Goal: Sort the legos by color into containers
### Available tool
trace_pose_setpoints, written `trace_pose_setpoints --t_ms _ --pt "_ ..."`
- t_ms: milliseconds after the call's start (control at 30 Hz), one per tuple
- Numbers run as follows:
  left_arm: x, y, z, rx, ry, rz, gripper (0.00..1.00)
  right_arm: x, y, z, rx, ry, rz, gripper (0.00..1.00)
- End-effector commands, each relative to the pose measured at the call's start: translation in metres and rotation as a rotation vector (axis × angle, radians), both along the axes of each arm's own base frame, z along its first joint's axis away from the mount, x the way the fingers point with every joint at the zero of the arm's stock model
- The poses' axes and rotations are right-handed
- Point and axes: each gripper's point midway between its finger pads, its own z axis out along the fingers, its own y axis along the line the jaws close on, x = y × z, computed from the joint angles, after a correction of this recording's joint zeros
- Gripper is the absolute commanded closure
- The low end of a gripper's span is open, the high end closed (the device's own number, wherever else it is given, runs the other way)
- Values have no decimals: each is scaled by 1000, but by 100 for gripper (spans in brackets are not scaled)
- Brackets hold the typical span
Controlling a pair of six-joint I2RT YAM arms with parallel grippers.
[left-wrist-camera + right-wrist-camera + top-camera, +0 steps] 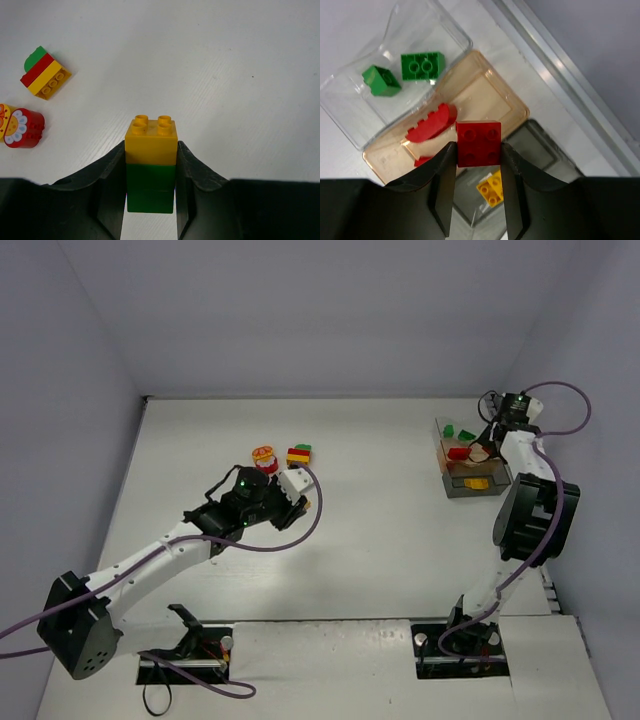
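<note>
My left gripper (151,167) is shut on a stack of a yellow brick over green ones (151,150), held above the table; the same gripper (291,486) sits left of centre in the top view. My right gripper (477,150) is shut on a red square brick (478,142) over the containers (452,472). Under it, the clear compartment (350,95) holds two green bricks (422,65). The tan compartment (485,95) holds a red arched piece (431,125). A yellow brick (491,187) lies in the dark grey compartment.
On the table beyond my left gripper lie a green-red-yellow stack (45,73) and a round red-yellow piece (22,127), seen side by side as the stack (298,455) and the round piece (264,456). The right wall runs close beside the containers.
</note>
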Motion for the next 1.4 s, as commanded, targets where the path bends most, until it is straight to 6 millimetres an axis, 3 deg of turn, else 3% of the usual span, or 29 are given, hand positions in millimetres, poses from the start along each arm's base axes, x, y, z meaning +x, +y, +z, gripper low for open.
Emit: trace_pose_setpoints --t_ms 0,133,200,267,500,567,767,933,1033,1167,1200,1300,1333,1367 --pt "11 -8 30 -39 -73 0 88 32 -15 39 -66 -109 13 98" --pt "12 -8 28 -33 -70 -2 88 48 -17 29 -61 -97 38 94" --pt "12 -9 27 -30 -67 -4 88 53 -19 28 -59 -98 41 87" --pt "12 -10 26 -30 -61 -8 88 53 -21 18 -53 -80 35 80" --pt "12 -10 25 -29 -60 -11 88 45 -21 4 -32 -49 24 76" --pt "12 -10 25 -31 -58 -11 88 45 -22 4 -36 -47 30 68" --pt "10 -13 23 -29 -52 -23 87 49 -19 23 -37 -86 60 42" --pt "5 -16 29 -43 -75 -40 87 41 -3 54 -5 -143 105 40" --pt "2 -17 35 -68 -107 -58 87 32 47 80 122 -223 257 40" --pt "-1 -20 48 -120 -158 -75 87 4 145 112 300 -297 534 40" --pt "-2 -21 49 -131 -160 -84 87 -10 180 120 338 -305 613 40" --pt "-6 -25 54 -152 -159 -110 84 -42 239 139 439 -330 778 38" --pt "-8 -25 56 -159 -161 -115 84 -58 272 137 496 -305 844 37" --pt "-9 -26 57 -161 -165 -125 83 -72 290 147 529 -320 900 37"
